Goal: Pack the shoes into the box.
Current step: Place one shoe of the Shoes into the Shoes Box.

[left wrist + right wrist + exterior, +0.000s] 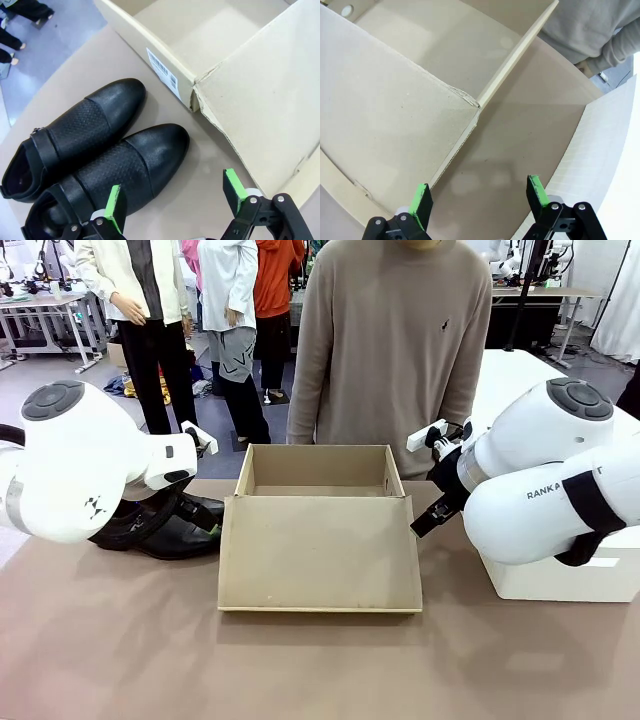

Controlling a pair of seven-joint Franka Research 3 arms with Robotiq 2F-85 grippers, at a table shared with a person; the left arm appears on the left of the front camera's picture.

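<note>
- Step in hand, as I judge it: the first pick. The shoes [165, 525] lie on the tabletop [300, 670] left of the box [318, 472], none packed yet.
- Left jaws: wide open, holding nothing, hovering above the pair, with one green pad [116, 207] over the closer shoe.
- Right jaws: also wide open and empty, hanging over bare tabletop between the box's right wall and the white box [560, 575].
- To do it well, I would span the closer shoe across its narrow strapped middle, not its glossy toe, which looks likely to slip. The two shoes lie pressed side by side, so one pad needs to enter the seam without dragging the neighbour.
- I would lift it high enough to clear the box's left wall. The lid flap [318, 555] lies open and flat on the near side, so the top is free.
- The left wrist view shows the whole pair, toes toward the box, and a barcode label [164, 75]. In the front view the left arm hides much of the shoes.
- The front view shows the person [395, 350] standing at the far side, and the box central and open.
</note>
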